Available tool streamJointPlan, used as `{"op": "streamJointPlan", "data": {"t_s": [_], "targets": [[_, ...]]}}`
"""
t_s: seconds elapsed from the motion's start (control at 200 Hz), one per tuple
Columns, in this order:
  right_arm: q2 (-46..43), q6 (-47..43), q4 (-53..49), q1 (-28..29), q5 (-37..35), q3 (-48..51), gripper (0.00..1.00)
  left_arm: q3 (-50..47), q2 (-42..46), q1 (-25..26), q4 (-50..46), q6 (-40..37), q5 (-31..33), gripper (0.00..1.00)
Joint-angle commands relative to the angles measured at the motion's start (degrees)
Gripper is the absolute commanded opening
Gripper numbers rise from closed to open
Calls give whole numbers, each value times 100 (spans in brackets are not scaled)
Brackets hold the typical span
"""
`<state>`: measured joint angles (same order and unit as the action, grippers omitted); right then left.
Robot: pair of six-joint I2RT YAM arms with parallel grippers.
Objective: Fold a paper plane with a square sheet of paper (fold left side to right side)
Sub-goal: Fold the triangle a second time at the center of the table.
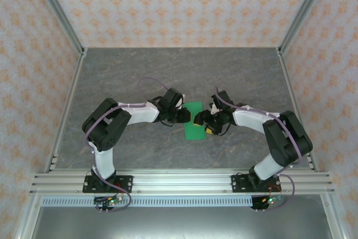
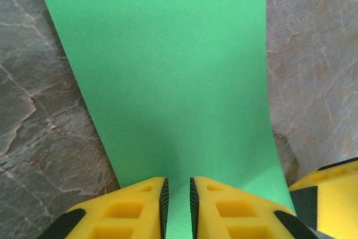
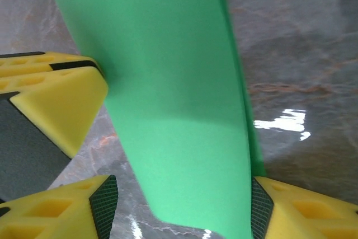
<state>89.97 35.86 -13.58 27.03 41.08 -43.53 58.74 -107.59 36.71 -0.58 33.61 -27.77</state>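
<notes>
The square sheet of paper [image 2: 168, 82], doubled over on the table [image 2: 319, 54], lies beneath the nearly pressed-together left jaws and between the spread right jaws. The crease probably needs firm, even pressing.

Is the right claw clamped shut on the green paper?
No, the right claw stands wide open, with bare table showing beside the green paper between its fingers.

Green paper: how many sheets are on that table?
1. The green sheet lies on the table between the left claw and right claw, one side curling up; a second sheet underneath could be hidden.
</notes>
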Motion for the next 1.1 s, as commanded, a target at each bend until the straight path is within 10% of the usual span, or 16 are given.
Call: {"op": "streamJointPlan", "data": {"t_s": [0.0, 0.666, 1.091], "targets": [[-6, 121, 260, 53, 137, -243, 65, -4, 303, 3, -77, -37, 131, 22], [540, 0, 43, -276, 468, -1150, 60, -1758, 3011, 568, 473, -1038, 1070, 65], [749, 26, -145, -281, 449, -1447, 59, 107, 1175, 2340, -1071, -1667, 2389, 71]]}}
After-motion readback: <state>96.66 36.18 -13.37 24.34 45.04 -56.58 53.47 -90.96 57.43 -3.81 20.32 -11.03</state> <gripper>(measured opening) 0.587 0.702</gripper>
